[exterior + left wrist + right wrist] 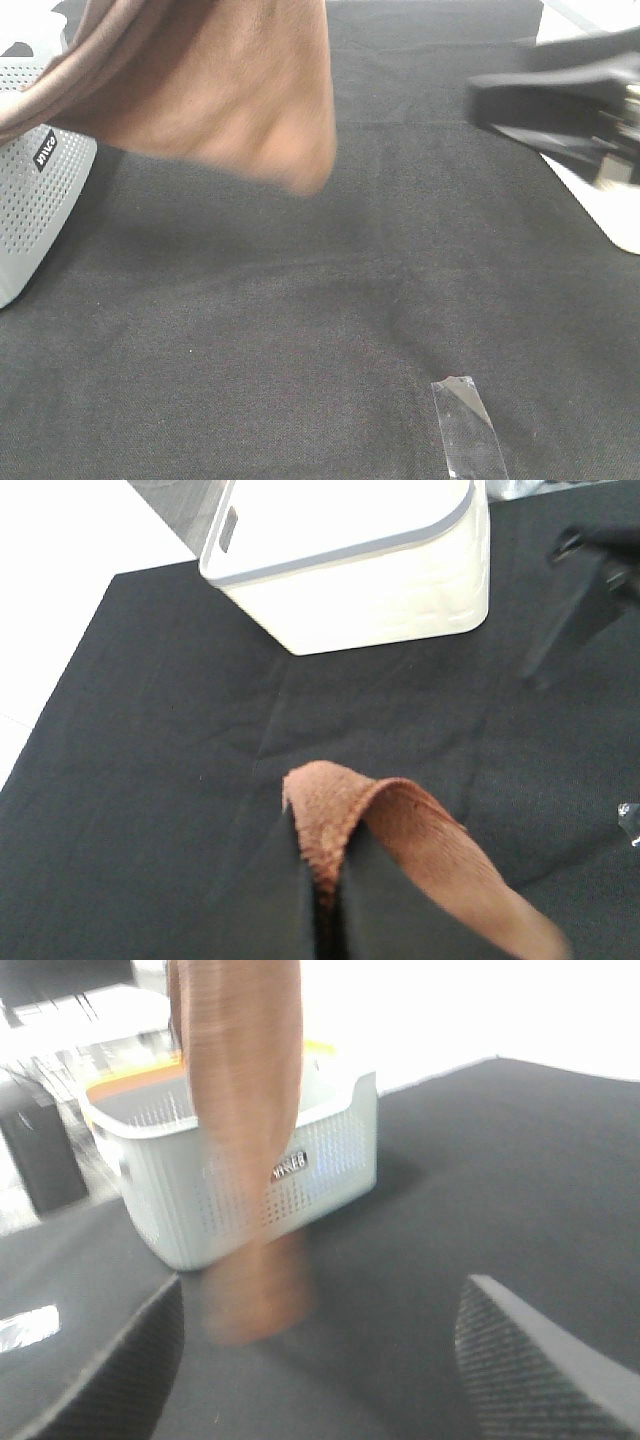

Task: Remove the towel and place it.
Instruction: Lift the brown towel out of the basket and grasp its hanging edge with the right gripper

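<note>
Towel [335, 800] fold inside clamped left pincer [322, 875], well apart from spread right pincer [320, 1305].

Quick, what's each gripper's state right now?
Left gripper: shut on the large brown terry towel.
Right gripper: open, holding nothing.

From high we face down on the black fabric worktop [300, 330]; behind right tool [320, 1360] we see the white perforated plastic basket [340, 1160].

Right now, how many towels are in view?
1. The brown towel hangs from the shut left gripper, beside the white basket. Others may be hidden inside the basket.
</note>
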{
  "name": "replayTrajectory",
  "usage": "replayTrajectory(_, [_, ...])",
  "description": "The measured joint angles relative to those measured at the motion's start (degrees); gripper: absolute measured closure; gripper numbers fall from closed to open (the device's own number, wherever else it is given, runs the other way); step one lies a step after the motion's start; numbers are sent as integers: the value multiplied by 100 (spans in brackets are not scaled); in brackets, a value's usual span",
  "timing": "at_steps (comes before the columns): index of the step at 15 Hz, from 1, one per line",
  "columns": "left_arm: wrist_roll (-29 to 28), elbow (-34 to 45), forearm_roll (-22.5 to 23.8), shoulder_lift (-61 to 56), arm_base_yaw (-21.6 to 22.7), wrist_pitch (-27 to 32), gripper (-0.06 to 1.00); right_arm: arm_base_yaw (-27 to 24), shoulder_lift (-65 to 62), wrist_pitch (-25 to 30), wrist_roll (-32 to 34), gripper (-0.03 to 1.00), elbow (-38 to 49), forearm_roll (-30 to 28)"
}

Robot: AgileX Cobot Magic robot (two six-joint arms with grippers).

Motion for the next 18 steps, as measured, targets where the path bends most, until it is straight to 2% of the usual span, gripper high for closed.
replayTrajectory(2, [246, 0, 0, 0, -86, -34, 94, 0, 888, 321, -859, 25, -115, 298])
replayTrajectory(4, [395, 0, -69, 0, -115, -40, 94, 0, 1719, 659, -1083, 25, -481, 338])
replayTrajectory(7, [424, 0, -160, 0, -115, -40, 94, 172, 2653, 1066, -1209, 25, -1163, 367])
replayTrajectory(10, [430, 0, -160, 0, -115, -52, 94, 762, 3323, 1140, -1220, 25, -1725, 407])
replayTrajectory(12, [390, 0, -149, 0, -115, -143, 94, 1066, 3478, 1146, -1209, 25, -1799, 372])
replayTrajectory(15, [160, 0, -74, 0, -115, -327, 94, 1421, 3507, 1197, -911, 25, -1805, -17])
replayTrajectory(18, [52, 0, 23, 0, -115, -327, 94, 1495, 3507, 1621, -802, 25, -1805, 0])
